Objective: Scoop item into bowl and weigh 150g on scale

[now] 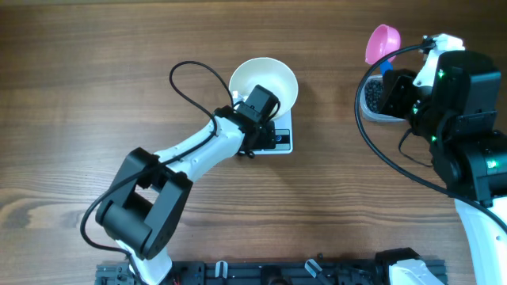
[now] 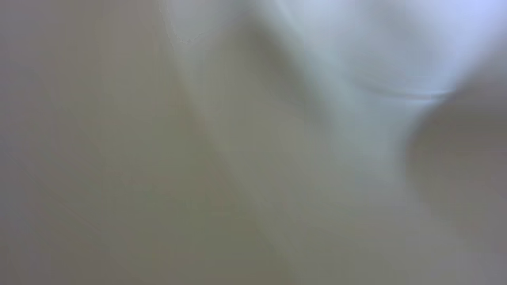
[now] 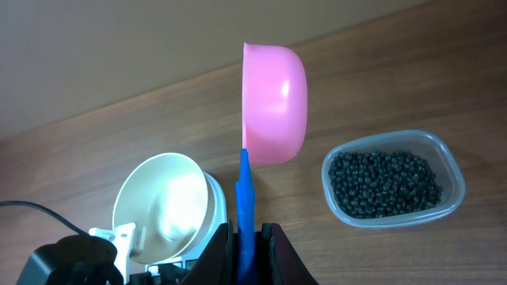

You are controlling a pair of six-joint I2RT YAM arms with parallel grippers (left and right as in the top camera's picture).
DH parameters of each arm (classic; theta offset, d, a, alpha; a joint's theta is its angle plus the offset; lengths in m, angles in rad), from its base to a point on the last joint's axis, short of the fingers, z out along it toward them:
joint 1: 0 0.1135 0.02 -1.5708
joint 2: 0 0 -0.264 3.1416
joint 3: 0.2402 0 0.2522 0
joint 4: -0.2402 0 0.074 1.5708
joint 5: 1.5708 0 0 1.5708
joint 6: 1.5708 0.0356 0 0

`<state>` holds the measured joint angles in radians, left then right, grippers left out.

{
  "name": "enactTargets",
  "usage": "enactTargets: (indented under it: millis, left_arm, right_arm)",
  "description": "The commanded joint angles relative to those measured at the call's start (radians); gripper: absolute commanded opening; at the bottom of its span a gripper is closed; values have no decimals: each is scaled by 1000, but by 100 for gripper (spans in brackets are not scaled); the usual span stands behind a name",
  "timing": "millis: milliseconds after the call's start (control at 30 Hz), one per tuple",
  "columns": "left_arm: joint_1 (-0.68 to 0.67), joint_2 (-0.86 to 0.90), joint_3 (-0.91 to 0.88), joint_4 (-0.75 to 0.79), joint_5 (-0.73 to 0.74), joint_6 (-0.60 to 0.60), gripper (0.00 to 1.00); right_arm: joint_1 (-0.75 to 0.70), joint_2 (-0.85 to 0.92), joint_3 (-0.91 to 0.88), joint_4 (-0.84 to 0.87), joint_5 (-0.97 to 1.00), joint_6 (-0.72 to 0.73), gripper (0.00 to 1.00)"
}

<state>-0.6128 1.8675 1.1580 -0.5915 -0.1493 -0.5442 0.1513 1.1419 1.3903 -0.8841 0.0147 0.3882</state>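
Near the far edge of the table (image 1: 95, 71) we see the white bowl (image 1: 269, 77) on the scale (image 1: 283, 141), with the left gripper (image 1: 261, 100) spread wide at the scale's front. By the right edge: clear tub (image 3: 455, 170), pink scoop (image 3: 273, 103) clamped by the right gripper (image 3: 245, 231), black beans (image 3: 384, 182) in the tub.

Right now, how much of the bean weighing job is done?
Done: the white bowl sits on the scale, with the left gripper at the scale's front. In hand: the right gripper holds the pink scoop, which looks empty. Left: the bowl looks empty and the black beans lie in the clear tub, so scooping and weighing remain.
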Motion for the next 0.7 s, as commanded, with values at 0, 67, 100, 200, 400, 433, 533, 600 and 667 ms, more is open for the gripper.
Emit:
enactTargets:
  millis: [0, 67, 100, 200, 400, 433, 533, 600, 667]
  left_arm:
    - [11, -63, -25, -7, -16, -17, 100]
    - [11, -81, -25, -6, -16, -12, 100]
    - [11, -88, -25, -6, -16, -10, 100]
    - [11, -97, -25, -7, -16, -10, 100]
    - [11, -109, -25, -8, -3, -10, 100]
    - [11, -118, -25, -8, 6, -10, 100]
    - [10, -165, -25, -7, 29, -10, 100]
    - [6, -205, -25, -6, 29, -6, 100]
    - [-1, -228, -25, -3, 29, 19, 100]
  right_arm:
    - [-3, 5, 12, -1, -16, 4, 4]
    - [-3, 5, 12, -1, -16, 3, 4]
    - [-3, 5, 12, -1, -16, 3, 5]
    - [-3, 5, 12, -1, -16, 4, 4]
    - [-3, 5, 12, -1, -16, 3, 4]
    - [-3, 5, 12, -1, -16, 3, 5]
    - [-3, 5, 12, -1, -16, 3, 4]
    - [-3, 5, 12, -1, -16, 3, 4]
    - [-3, 5, 12, 0, -16, 3, 4]
